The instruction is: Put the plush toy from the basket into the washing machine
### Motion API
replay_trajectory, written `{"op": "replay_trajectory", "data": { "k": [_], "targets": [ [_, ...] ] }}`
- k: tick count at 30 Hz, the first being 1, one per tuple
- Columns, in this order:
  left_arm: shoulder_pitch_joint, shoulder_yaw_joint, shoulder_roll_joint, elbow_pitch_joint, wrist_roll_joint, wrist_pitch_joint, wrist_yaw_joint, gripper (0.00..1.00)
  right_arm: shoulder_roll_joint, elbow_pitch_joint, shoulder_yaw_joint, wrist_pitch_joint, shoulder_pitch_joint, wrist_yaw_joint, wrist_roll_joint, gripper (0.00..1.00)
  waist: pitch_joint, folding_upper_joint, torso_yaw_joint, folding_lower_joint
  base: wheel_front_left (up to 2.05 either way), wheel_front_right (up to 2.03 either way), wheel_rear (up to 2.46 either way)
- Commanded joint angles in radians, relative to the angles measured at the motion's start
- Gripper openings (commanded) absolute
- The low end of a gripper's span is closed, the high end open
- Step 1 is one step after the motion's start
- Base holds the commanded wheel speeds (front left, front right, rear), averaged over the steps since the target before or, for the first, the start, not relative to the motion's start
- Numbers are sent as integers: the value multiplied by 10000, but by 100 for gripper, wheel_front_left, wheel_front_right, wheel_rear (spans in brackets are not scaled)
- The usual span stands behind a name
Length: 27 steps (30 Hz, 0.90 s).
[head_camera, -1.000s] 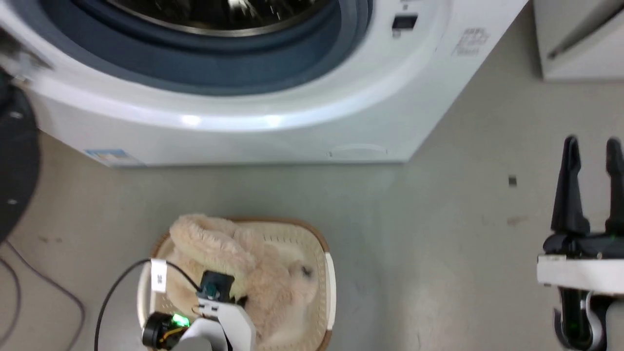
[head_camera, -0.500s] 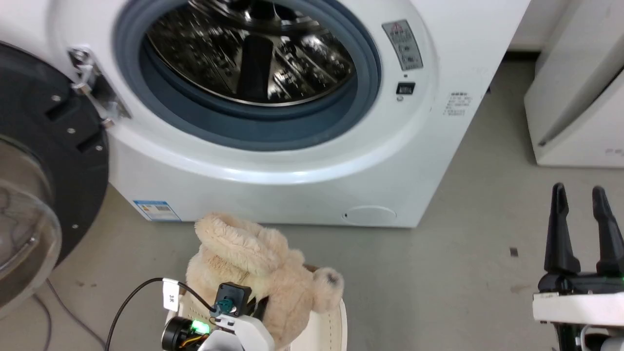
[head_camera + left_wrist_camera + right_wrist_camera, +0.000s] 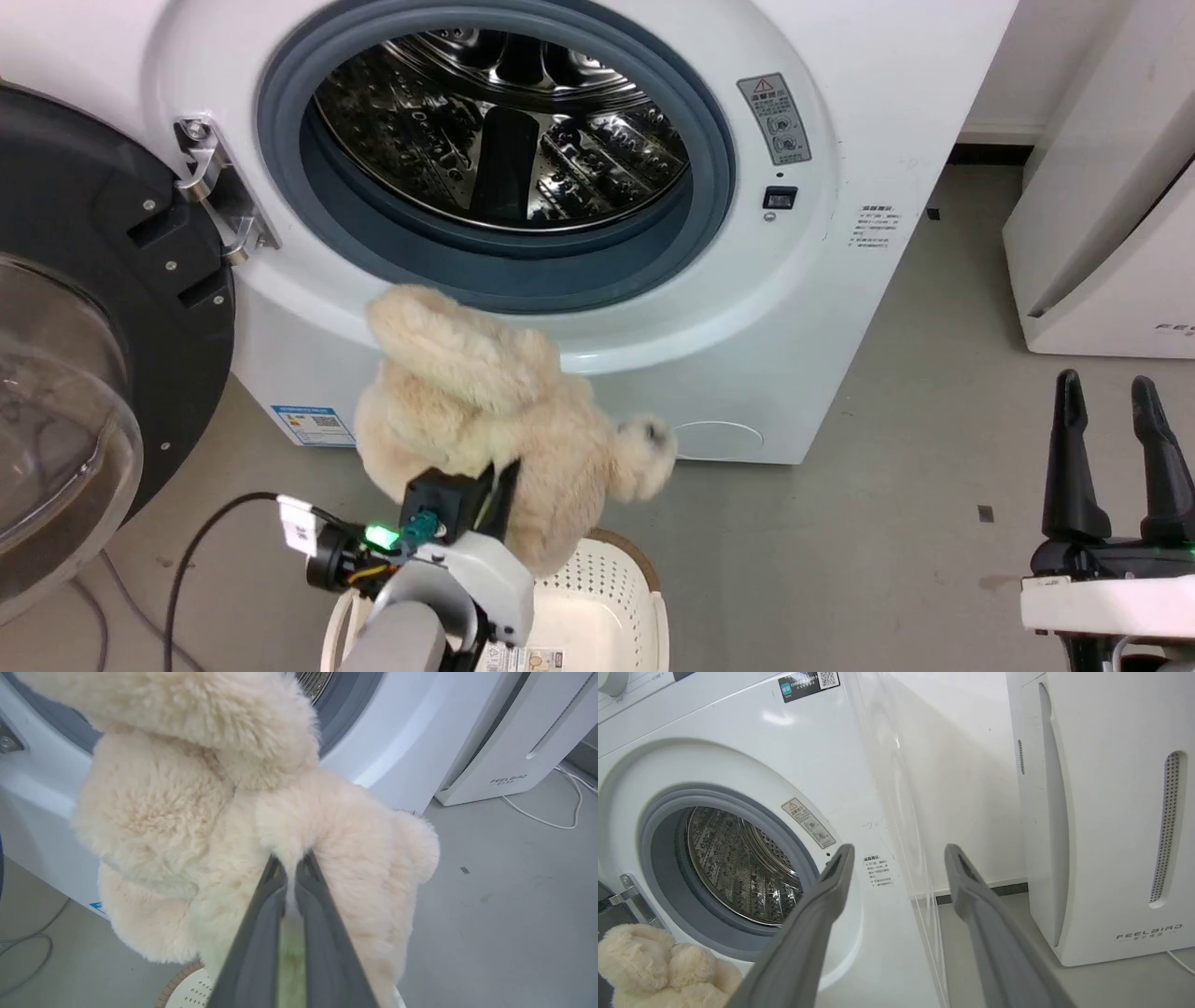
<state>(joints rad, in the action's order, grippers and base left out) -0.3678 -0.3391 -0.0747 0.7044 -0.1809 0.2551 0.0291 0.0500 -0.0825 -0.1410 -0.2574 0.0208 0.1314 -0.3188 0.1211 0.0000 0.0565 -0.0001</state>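
Observation:
The cream plush toy (image 3: 476,411) hangs above the basket (image 3: 611,583), level with the lower front of the washing machine (image 3: 803,308). My left gripper (image 3: 499,481) is shut on the toy's fur; in the left wrist view its fingertips (image 3: 292,861) sink into the plush toy (image 3: 187,812). The steel drum (image 3: 504,140) is open and the black-framed door (image 3: 103,280) is swung to the left. My right gripper (image 3: 1111,392) stands open at the lower right, holding nothing. In the right wrist view, the plush toy (image 3: 658,966) shows at the lower left.
A white FEELBIRD appliance (image 3: 1102,233) stands right of the washer, with a strip of grey floor (image 3: 915,392) between them. A white cable (image 3: 546,816) lies on the floor by that appliance. A grey cord (image 3: 103,579) lies below the door.
My left gripper has lifted the plush toy out of the basket, up toward the washer's opening. The head camera has tilted up, bringing the drum and door into view.

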Motion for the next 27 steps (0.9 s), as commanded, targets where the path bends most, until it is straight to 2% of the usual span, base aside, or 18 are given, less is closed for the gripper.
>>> {"op": "replay_trajectory", "data": {
  "k": [1,12,27],
  "targets": [
    [-94,81,-29,-201,17,66,-61,0,2,-34,-8,-44,-140,-7,-71,100,18,0,-12,1,0,0,0],
    [-1453,840,-125,-1361,73,66,-313,0,2,-188,45,-44,395,-7,-112,100,861,0,-388,1,0,0,0],
    [-4858,1944,-845,-898,521,66,-457,0,2,-647,280,-44,2039,-7,-301,100,3712,0,-1631,1,0,0,0]
  ]
}}
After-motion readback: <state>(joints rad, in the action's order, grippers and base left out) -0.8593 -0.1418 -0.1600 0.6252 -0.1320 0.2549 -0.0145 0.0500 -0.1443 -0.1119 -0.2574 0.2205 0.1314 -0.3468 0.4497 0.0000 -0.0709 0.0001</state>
